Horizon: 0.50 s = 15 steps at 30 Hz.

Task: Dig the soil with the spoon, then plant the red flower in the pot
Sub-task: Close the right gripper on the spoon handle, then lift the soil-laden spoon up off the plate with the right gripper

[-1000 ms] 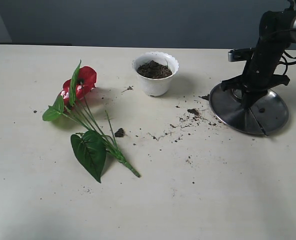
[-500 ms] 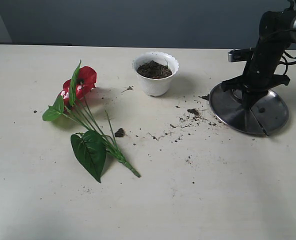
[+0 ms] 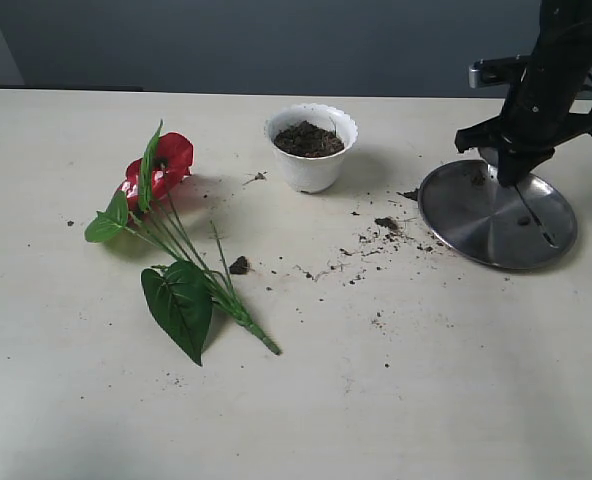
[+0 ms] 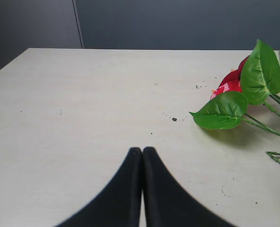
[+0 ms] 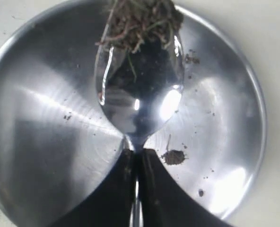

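Because the small silver metal spoon [image 5: 140, 94] carries dark crumbly soil [image 5: 140, 19], the right gripper [image 5: 136, 153] clamps its handle above the round steel plate [image 5: 36, 118], presumably to catch spills. The red-bloomed artificial flower [image 3: 161, 165] lies flat, well apart from the white scalloped plastic pot [image 3: 311, 165]. The left gripper [image 4: 142, 151] is clenched on nothing.

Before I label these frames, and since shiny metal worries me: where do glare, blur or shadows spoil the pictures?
Right wrist view: bright glare patches on the steel plate and the spoon bowl, whose soil looks slightly soft. Left wrist view: the left hand is dark and featureless. Exterior view: even light, soft shadows by the red flower and the pot.
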Tool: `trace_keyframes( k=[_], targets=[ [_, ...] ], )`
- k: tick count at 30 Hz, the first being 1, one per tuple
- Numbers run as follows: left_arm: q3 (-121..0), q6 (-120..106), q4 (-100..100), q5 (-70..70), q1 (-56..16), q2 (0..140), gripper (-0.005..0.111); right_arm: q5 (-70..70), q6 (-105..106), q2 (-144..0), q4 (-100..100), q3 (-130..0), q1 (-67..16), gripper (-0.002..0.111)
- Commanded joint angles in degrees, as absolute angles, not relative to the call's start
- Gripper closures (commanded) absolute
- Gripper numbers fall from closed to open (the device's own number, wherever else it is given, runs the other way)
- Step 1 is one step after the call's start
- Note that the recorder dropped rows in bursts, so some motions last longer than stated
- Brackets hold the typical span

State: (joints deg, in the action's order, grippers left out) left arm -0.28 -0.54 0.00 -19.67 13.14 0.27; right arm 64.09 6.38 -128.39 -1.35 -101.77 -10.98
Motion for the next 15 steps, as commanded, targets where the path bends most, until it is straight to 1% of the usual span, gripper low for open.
trace_keyframes(
  k=[1,15],
  targets=[
    [0.0,-0.4,0.0,-19.0,13.0,0.0,0.106,65.1,6.5,-127.5,-2.1,-101.9,-11.1,0.109],
    [0.0,-0.4,0.0,-19.0,13.0,0.0,0.106,64.8,7.5,-120.4,0.8,-101.9,-11.5,0.109]
  ],
)
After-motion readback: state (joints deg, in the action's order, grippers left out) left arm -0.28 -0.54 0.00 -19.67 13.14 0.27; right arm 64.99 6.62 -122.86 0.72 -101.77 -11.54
